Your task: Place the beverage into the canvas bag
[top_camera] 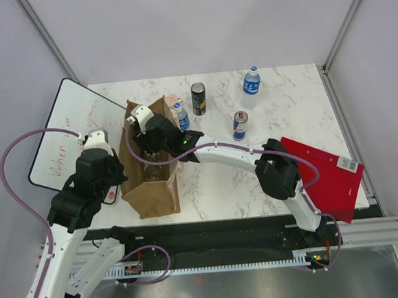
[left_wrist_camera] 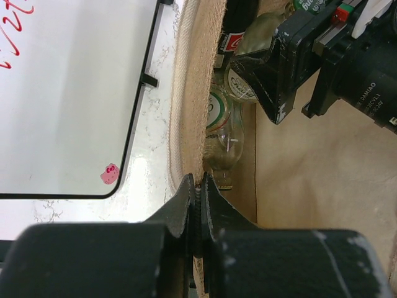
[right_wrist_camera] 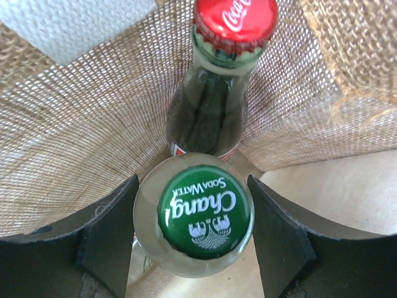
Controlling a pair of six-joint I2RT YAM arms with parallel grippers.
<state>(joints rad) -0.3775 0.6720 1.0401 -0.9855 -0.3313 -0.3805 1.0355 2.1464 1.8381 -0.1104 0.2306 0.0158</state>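
Pinching the canvas bag [left_wrist_camera: 192, 74] rim, left pincer [left_wrist_camera: 197, 181] closed — right pincer [right_wrist_camera: 192, 195], part-open, grips the green-capped bottle [right_wrist_camera: 205, 214].

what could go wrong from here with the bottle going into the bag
1. The green-capped soda bottle held by the right end effector is close beside the red-capped cola bottle standing in the canvas bag. The two could knock together, or one could tip on release.
2. The left end effector pinches only the bag's rim. If that grip slips, the wall may fold in on the right arm.
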